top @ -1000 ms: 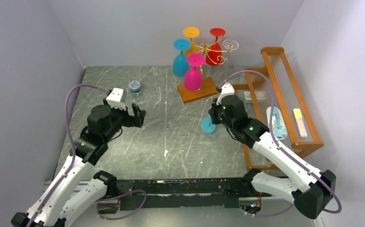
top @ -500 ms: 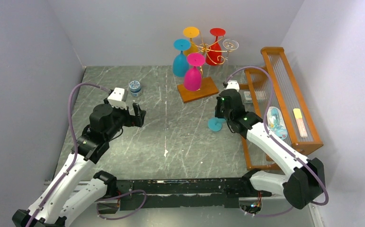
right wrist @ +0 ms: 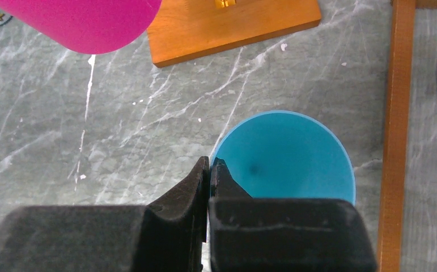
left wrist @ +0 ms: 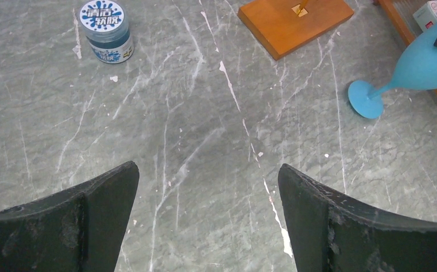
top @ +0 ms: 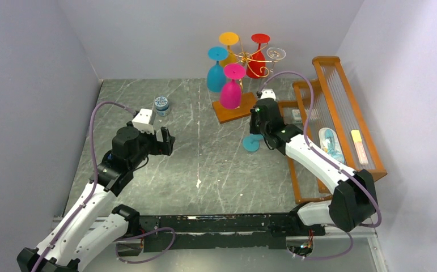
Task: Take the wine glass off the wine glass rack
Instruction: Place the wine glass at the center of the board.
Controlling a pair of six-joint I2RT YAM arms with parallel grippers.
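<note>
Far left of the working hand, the left gripper [left wrist: 207, 169] hovers over the grey marble table [left wrist: 204, 113], jaws spread wide and holding nothing. Ahead of it and to its left stands a small blue-labelled jar [left wrist: 105, 22].

Further right, the wine glass rack [top: 249, 56] stands on its wooden base [right wrist: 233, 25], with coloured glasses hanging upside down from its gold arms. The pink glass [right wrist: 77, 20] hangs just ahead and left of the right gripper [right wrist: 210, 164].

That right gripper is closed tight on the rim of the blue wine glass [right wrist: 284, 153], which is already off the rack. The glass leans steeply below the hand, its foot [left wrist: 366, 99] at or just above the table; contact cannot be confirmed.

The glass looks light, rigid and probably breakable. A pinch on the thin rim seems narrow, so the glass may pivot; the stem would likely be surer.

Just right of the hand runs the orange wooden frame [right wrist: 396, 113], leaving little room on that side.
</note>
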